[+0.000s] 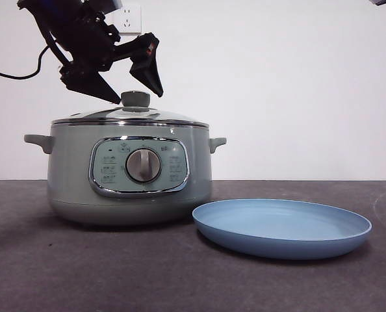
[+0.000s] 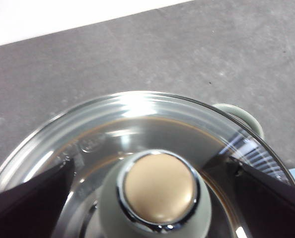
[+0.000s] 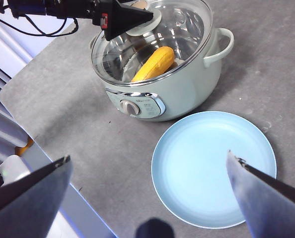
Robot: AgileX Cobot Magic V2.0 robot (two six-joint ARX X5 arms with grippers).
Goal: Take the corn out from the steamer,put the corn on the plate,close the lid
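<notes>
The corn (image 3: pixel 154 63) was inside the steamer (image 3: pixel 180 89), visible through the glass lid (image 3: pixel 152 42) in the upper middle of my right wrist view. It lay on its side, long axis running diagonally from lower left to upper right of that frame; I couldn't make out which end was the tapered one. The lid sat closed on the steamer, nothing else clear to me inside.

The plate (image 1: pixel 282 227) sat at lower right of the front view, just beside the steamer, with nothing on it.

My left gripper (image 1: pixel 129 91) was at upper left of the front view, right over the lid's knob (image 1: pixel 135 99), fingers spread wide on either side of it and not touching it. My right gripper (image 3: pixel 148 183) hung high above the plate and table (image 1: pixel 82 273), fingers wide apart too, holding nothing.
</notes>
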